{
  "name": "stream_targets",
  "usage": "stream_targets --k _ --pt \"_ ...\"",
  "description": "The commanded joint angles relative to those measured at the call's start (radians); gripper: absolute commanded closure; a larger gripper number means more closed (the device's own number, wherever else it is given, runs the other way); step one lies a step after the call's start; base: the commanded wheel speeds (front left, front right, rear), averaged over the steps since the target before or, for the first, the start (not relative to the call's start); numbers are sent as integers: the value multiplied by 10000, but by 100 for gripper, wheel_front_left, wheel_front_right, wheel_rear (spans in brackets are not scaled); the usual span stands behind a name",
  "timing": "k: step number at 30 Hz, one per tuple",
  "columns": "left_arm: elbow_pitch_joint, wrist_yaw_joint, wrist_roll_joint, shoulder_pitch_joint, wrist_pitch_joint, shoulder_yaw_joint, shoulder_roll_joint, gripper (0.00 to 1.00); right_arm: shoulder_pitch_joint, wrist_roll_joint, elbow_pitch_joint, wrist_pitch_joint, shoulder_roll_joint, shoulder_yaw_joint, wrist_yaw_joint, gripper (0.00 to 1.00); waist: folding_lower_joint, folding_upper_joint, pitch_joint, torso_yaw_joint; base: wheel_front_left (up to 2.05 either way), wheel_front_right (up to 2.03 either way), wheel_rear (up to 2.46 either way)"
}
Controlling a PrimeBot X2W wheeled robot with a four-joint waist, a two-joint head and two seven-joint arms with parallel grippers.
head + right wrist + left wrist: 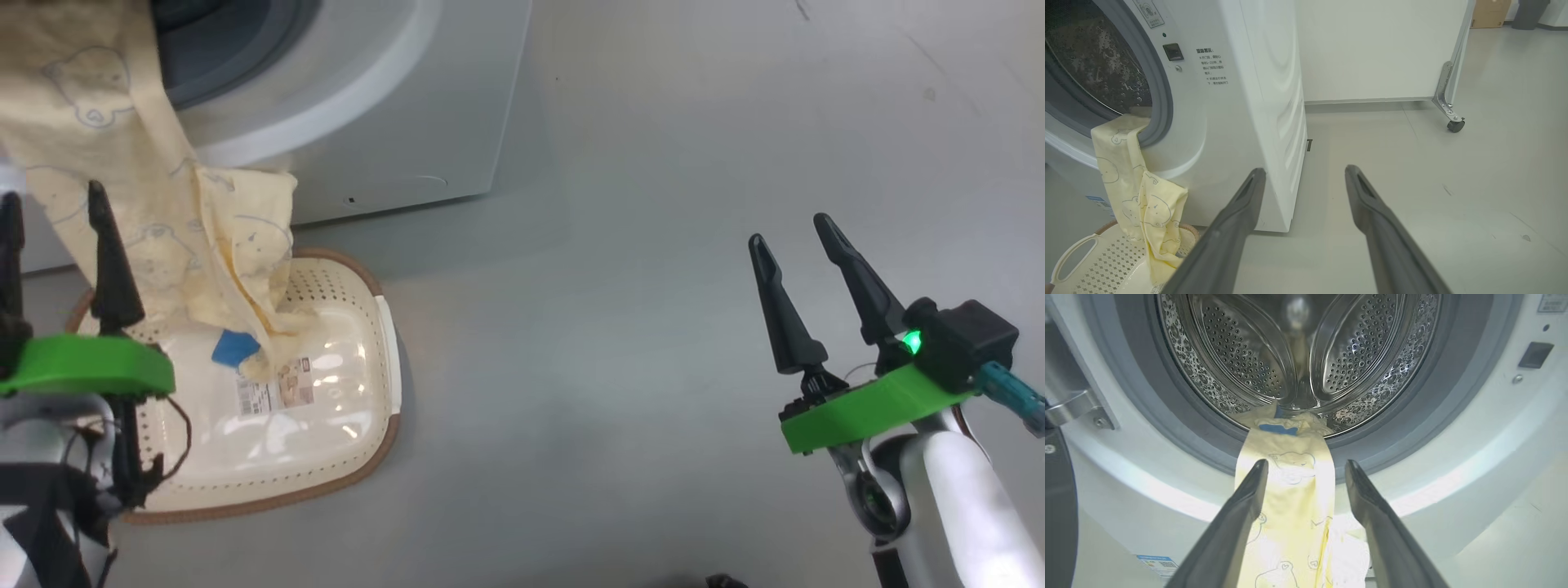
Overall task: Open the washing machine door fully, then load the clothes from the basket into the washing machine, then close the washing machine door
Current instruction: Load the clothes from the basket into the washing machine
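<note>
A pale yellow garment (1286, 490) drapes out of the open washer (392, 122), its top end with one blue cuff lying on the lip of the steel drum (1241, 355). The rest trails over the grey gasket (1180, 416) and down the white front. Its lower end, with a second blue cuff (235, 347), rests on the floor of the cream basket (326, 425), which stands against the machine's base.

The left gripper (1306, 465) points at the drum mouth, its jaws spread wide on either side of the hanging cloth and pinching nothing. A dark panel at the left edge of the left wrist view, beside a metal hinge, appears to be the door (1059, 506) swung open, though too little of it shows to be sure.

The right gripper (789, 231), jaws likewise spread and empty, hangs over bare grey floor (653, 163) to the washer's right, well apart from the basket. A white partition on a caster (1455, 124) stands behind.
</note>
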Motion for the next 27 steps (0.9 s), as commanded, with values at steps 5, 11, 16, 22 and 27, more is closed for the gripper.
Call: stream_targets --k 5,11,16,22,27 --pt "-1120 515 -77 1299 -84 303 -38 0 231 -326 -423 347 -96 64 -29 0 1 -1 -736 532 0 0 0" --pt "-1459 742 -67 2202 -101 70 -383 0 401 -548 -494 633 -96 10 -29 0 1 -1 -1268 807 0 0 0" --pt "-1641 867 -158 2899 -117 -23 -679 0 577 -689 -545 873 -96 10 -29 0 1 -1 -1764 1015 0 0 0" --pt "-1681 937 -127 3402 -125 -198 -838 0 827 -763 -616 1112 -96 -11 -29 0 1 -1 -2242 1219 0 0 0" --pt "-1694 1004 -156 3550 -109 -256 -887 0 914 -784 -613 1226 -96 76 -29 0 1 -1 -2473 1301 0 0 0"
